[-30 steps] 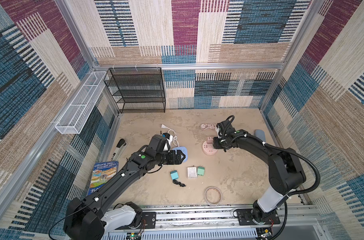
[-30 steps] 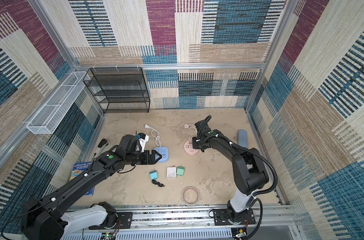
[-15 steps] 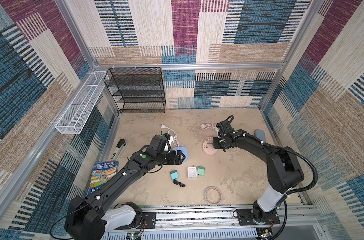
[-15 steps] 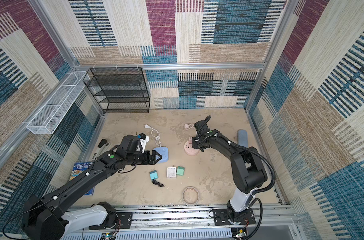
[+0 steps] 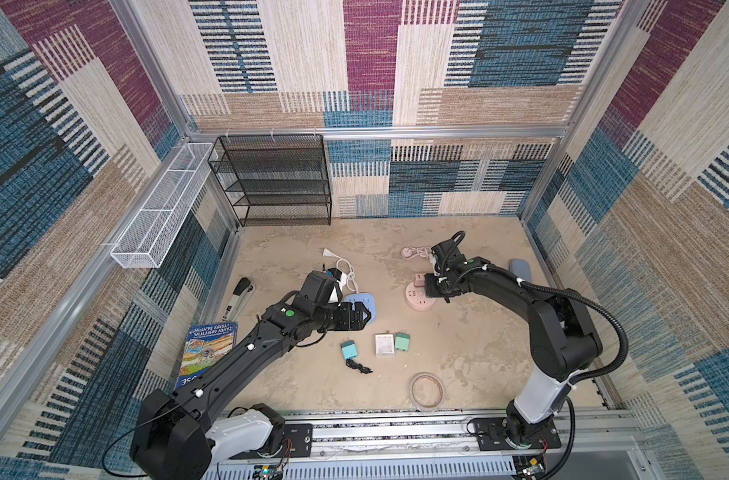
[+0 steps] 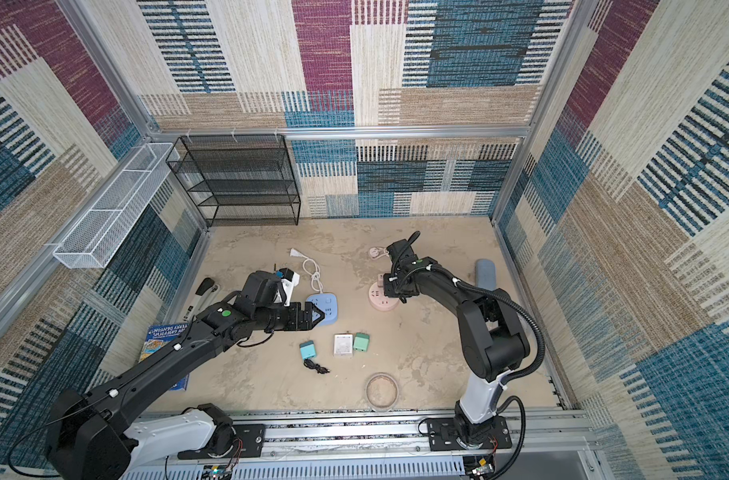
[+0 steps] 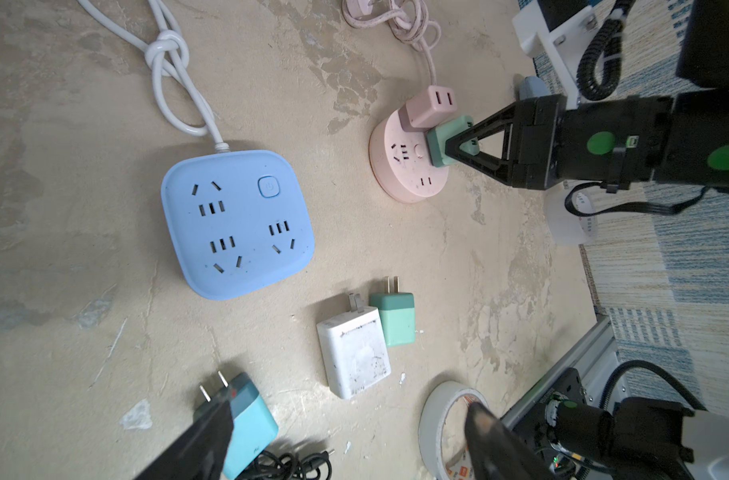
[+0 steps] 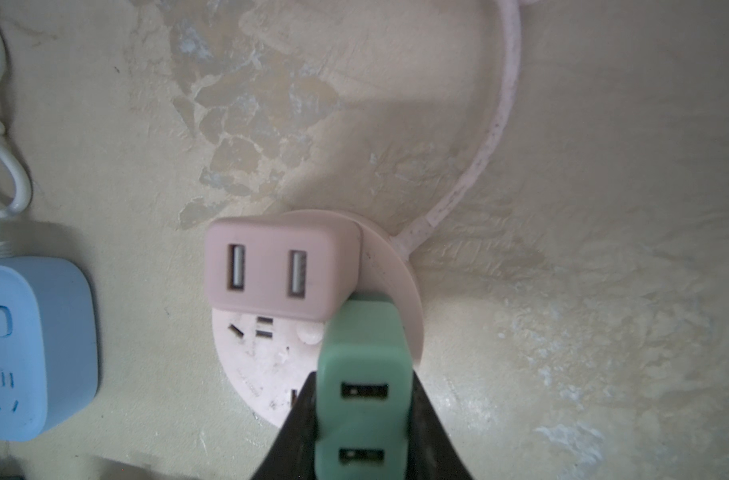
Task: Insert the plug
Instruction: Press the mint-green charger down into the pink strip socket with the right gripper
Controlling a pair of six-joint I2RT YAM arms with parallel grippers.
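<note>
Scarcely anything moved, right hand [image 8: 362,415] clamped on green plug [image 8: 363,345] atop pink socket [image 8: 250,353], left hand [image 7: 350,409] apart.

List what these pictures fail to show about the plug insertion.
1. Prongs of the plug: right wrist view, hidden by its own body; seating in the pink socket unclear.
2. The plug, both top views: covered by the right gripper.
3. Socket slots, top views: too small.

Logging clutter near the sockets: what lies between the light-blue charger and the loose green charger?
A white charger, close against the loose green charger; the light-blue charger lies apart. The left wrist view shows it.
</note>
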